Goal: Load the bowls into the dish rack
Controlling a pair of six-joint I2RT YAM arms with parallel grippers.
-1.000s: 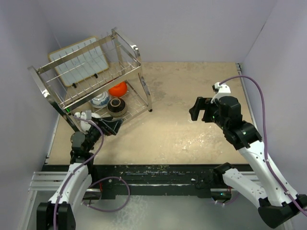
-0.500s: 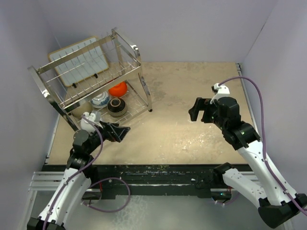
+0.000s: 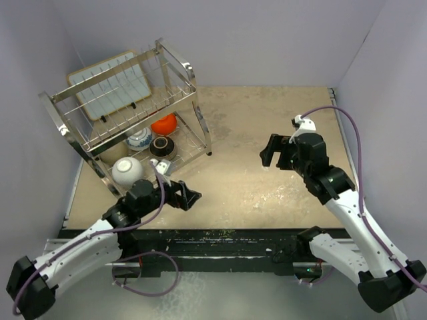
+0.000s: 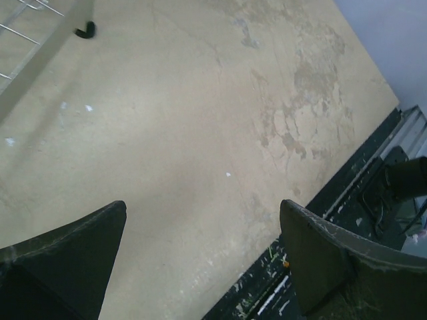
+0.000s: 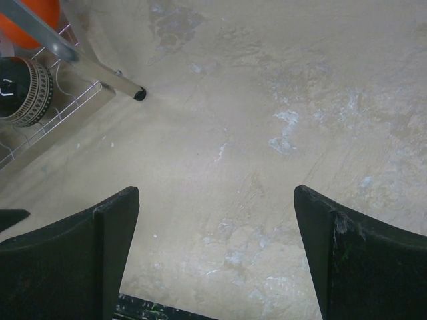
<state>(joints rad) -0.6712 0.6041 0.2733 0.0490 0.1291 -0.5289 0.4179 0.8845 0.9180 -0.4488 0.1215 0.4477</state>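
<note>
One dish rack (image 3: 200, 127) of shiny wire and bars is seen at the far left of the table (image 3: 267, 113), with one pale tray (image 3: 107, 83) lying in its upper tier. Five bowls are counted in the top view, all at the level of the lower tier: one orange-red bowl (image 3: 164, 123) farthest back, one blue-and-white bowl (image 3: 139, 139) to its near left, one dark brown bowl (image 3: 162, 147) just beside that on the right, one beige bowl at the left, and one white bowl (image 3: 127, 171) at the near left end, where only a rounded white surface is shown. Whether the white bowl sits fully on the wire or just at its edge cannot be told. Two grippers are in view, and nothing is held by either. The left gripper (image 3: 187, 197) is held low over bare table near the front edge, apart from the rack and to the right of the white bowl; its fingers (image 4: 67, 260) are spread wide, with only tabletop seen between them in the left wrist view. The right gripper (image 3: 270, 152) is held above the middle-right of the table, well apart from the rack, pointing toward it; its fingers (image 5: 73, 253) are likewise spread wide over bare surface. In the right wrist view, two of the bowls are caught at the left edge, the orange-red one at the top corner and the dark brown one below it behind a rack leg.
</note>
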